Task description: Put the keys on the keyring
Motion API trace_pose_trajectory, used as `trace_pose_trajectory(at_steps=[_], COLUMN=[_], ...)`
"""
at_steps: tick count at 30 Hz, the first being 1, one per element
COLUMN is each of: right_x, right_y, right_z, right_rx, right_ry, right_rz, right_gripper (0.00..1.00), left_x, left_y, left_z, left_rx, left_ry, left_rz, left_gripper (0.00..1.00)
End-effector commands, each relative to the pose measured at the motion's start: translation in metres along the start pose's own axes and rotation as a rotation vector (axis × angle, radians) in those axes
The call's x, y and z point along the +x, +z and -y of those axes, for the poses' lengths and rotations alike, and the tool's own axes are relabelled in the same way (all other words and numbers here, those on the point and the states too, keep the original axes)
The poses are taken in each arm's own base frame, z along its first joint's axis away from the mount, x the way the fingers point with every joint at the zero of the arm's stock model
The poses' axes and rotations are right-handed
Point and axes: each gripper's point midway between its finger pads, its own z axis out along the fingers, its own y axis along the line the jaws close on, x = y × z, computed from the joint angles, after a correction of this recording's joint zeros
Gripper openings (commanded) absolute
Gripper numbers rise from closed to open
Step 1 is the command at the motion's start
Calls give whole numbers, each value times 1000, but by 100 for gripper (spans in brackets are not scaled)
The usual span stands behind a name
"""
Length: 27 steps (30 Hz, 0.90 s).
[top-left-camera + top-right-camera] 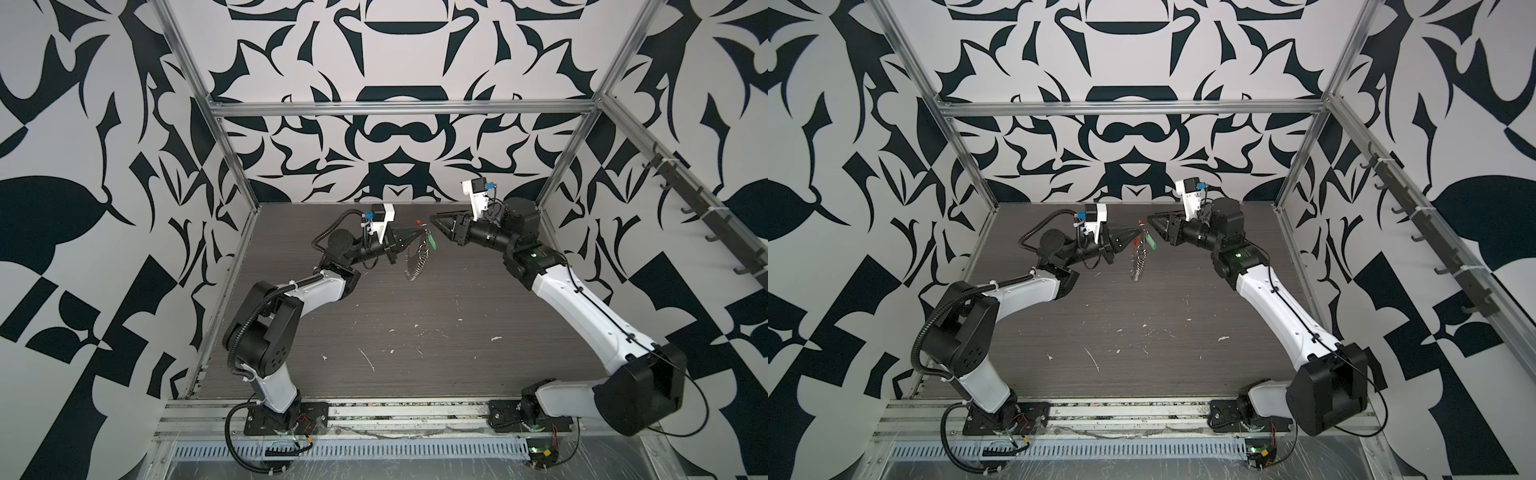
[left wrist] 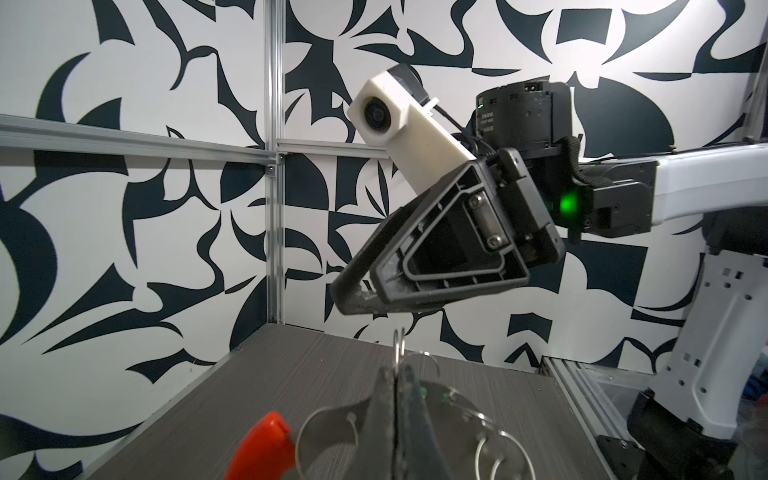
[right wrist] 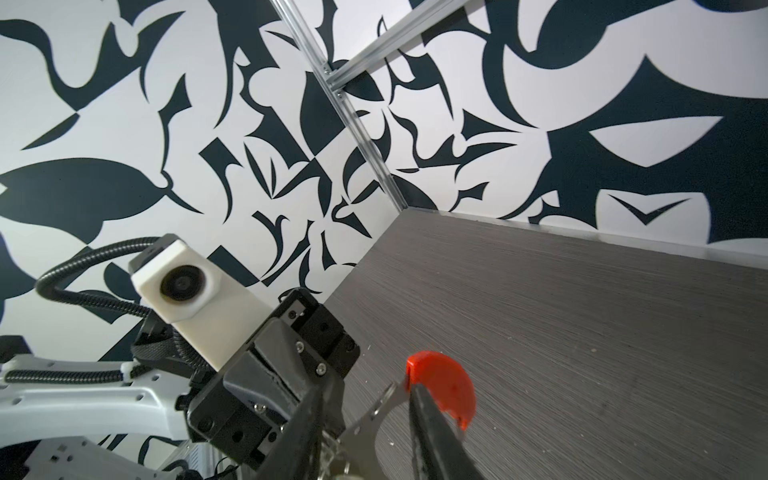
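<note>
My left gripper (image 1: 412, 234) (image 2: 397, 374) is shut on the flat metal band of the keyring (image 1: 417, 266) and holds it above the table at the back middle. The keyring's red-orange segment (image 2: 262, 449) (image 3: 444, 386) sits at the top, and its silver rings (image 2: 498, 453) hang below. The green key tag (image 1: 432, 241) (image 1: 1152, 243) dangles at the loop's right side; I cannot see how it is attached. My right gripper (image 1: 434, 222) (image 3: 368, 390) is open just right of the keyring, its fingers stopping short of the metal band.
The dark wood-grain table (image 1: 415, 332) carries white scuffs and flecks. Patterned walls with aluminium frame posts (image 1: 232, 158) close in the back and sides. A rail of hooks (image 1: 706, 216) runs along the right wall.
</note>
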Motion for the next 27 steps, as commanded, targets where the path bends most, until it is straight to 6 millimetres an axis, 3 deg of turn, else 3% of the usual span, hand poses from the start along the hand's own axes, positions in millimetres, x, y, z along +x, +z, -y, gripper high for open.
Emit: trace_pose_trajectory(at_steps=[1, 5, 11, 19, 24, 27], right_x=[-12, -5, 0, 4, 3, 3], right_y=[-5, -4, -2, -1, 0, 1], right_z=[-30, -32, -31, -33, -34, -34], right_rx=[-131, -158, -174, -186, -189, -189], right_ry=[-74, -69, -62, -61, -67, -70], right_rz=[37, 17, 5, -3, -2, 0], right_gripper=[37, 36, 26, 24, 10, 7], left_x=[-23, -26, -33, -35, -33, -29], left_y=[4, 5, 4, 6, 7, 7], left_z=[6, 6, 3, 2, 1, 0], left_rx=[48, 56, 46, 63, 68, 71], left_ry=[41, 32, 14, -16, -22, -32], left_rz=[55, 66, 98, 97, 91, 79], left_gripper=[0, 0, 0, 0, 0, 0])
